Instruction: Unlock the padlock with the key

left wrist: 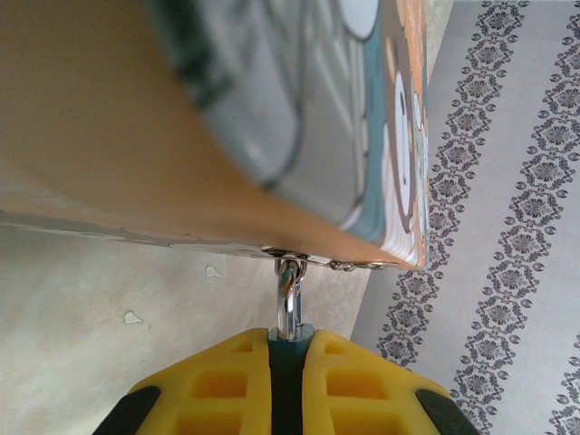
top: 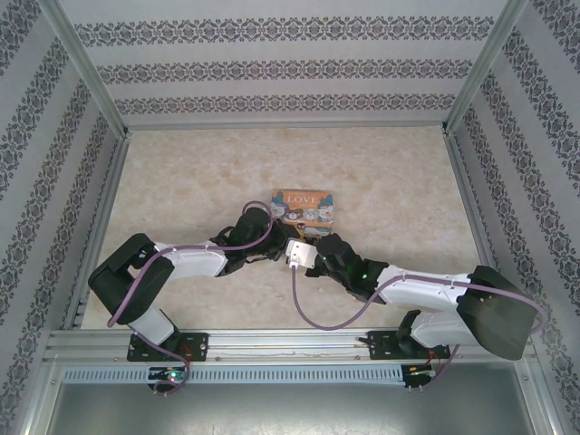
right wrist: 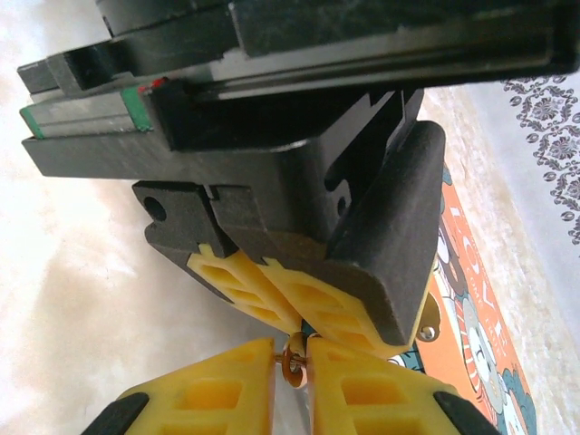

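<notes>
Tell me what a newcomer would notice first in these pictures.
The orange LOVE tin box mid-table, both arms meeting at its near edge. In the left wrist view, the left gripper clamps a teal padlock hanging from the tin's hasp; the right gripper pinches what looks like a small brass key.

Two arms, left arm [top: 186, 261] and right arm [top: 426, 292]; two grippers, left gripper [left wrist: 290, 340] and right gripper [right wrist: 292, 352]; one tin box [top: 305, 206]; one padlock [left wrist: 288, 304]; one key [right wrist: 292, 365].

An orange LOVE tin box [top: 306, 205] lies midway on the marbled surface [top: 399, 181]; the left arm [top: 186, 261] and right arm [top: 426, 292] reach in from the near corners, left jaws and right jaws crowding its near edge
</notes>
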`<state>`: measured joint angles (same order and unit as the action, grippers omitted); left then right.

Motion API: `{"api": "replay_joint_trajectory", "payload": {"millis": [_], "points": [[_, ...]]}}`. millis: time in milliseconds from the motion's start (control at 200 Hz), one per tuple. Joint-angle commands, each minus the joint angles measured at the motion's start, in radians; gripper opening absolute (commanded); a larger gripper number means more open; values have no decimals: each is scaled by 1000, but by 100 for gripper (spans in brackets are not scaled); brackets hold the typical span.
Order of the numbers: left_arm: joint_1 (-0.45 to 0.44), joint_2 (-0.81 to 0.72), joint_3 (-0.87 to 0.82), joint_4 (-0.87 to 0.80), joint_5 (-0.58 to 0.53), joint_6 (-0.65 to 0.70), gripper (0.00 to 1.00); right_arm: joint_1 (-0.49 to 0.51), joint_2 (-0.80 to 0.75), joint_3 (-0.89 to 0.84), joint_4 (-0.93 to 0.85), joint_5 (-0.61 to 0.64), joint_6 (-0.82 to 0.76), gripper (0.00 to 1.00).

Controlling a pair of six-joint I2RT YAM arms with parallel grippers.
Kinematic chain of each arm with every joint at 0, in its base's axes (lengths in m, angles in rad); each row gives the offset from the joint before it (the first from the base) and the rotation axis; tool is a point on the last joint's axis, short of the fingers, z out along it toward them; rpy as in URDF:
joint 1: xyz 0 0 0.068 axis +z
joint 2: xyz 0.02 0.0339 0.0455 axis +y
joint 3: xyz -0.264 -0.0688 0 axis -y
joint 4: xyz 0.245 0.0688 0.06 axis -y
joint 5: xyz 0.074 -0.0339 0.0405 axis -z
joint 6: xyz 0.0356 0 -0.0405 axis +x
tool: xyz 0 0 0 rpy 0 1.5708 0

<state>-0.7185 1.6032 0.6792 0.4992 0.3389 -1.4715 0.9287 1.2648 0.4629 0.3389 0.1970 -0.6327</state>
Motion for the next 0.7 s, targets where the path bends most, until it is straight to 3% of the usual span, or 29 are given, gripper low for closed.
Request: {"api": "replay_joint_trajectory", "payload": {"millis": [0, 280, 500, 695], "points": [[-7, -25, 24, 18, 25, -12, 0, -13, 23, 25, 19, 38, 0, 16], [-7, -32, 15, 19, 22, -13, 0, -18, 35, 28, 29, 48, 36, 0], [-7, -35, 6, 22, 17, -16, 0, -19, 36, 29, 58, 61, 104, 0], [-7, -37, 3, 27, 15, -19, 0, -19, 31, 5, 156, 60, 287, 0]]}}
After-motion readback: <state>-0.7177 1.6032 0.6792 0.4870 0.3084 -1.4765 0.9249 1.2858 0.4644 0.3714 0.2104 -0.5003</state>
